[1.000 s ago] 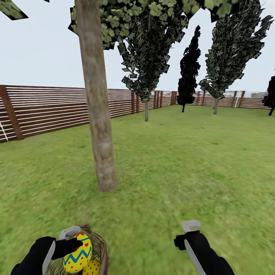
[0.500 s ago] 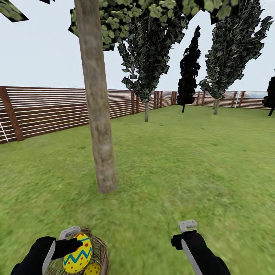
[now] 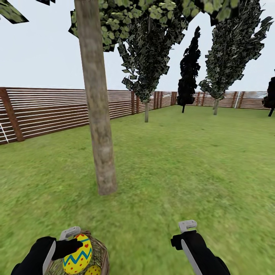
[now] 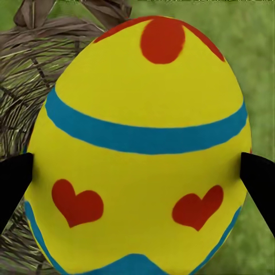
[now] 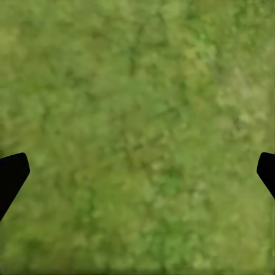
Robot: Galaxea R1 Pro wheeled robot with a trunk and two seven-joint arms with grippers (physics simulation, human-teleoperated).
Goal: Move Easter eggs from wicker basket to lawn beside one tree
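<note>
My left gripper (image 3: 75, 249) is shut on a yellow Easter egg (image 3: 79, 255) with red hearts and blue zigzag bands, held just over the brown wicker basket (image 3: 100, 251) at the bottom left. Up close, the egg (image 4: 140, 154) sits between the black fingertips (image 4: 12, 183), with the basket's weave (image 4: 26, 80) behind it. A second egg (image 3: 93, 270) peeks out of the basket below the held one. The tree (image 3: 97, 114), a bare pale trunk, stands on the lawn (image 3: 175, 168) just beyond the basket. My right gripper (image 3: 184, 237) hangs open over bare grass (image 5: 137, 137).
A brown slat fence (image 3: 46, 110) rings the garden at the left and back. A leafy thin-trunked tree (image 3: 146, 61), a near-black cone tree (image 3: 189, 72) and another leafy tree (image 3: 229, 53) stand far off. Open grass stretches to the right of the trunk.
The whole picture has slipped down a little, so the camera moved. My right gripper has drifted slightly left. The left gripper still holds the egg over the basket.
</note>
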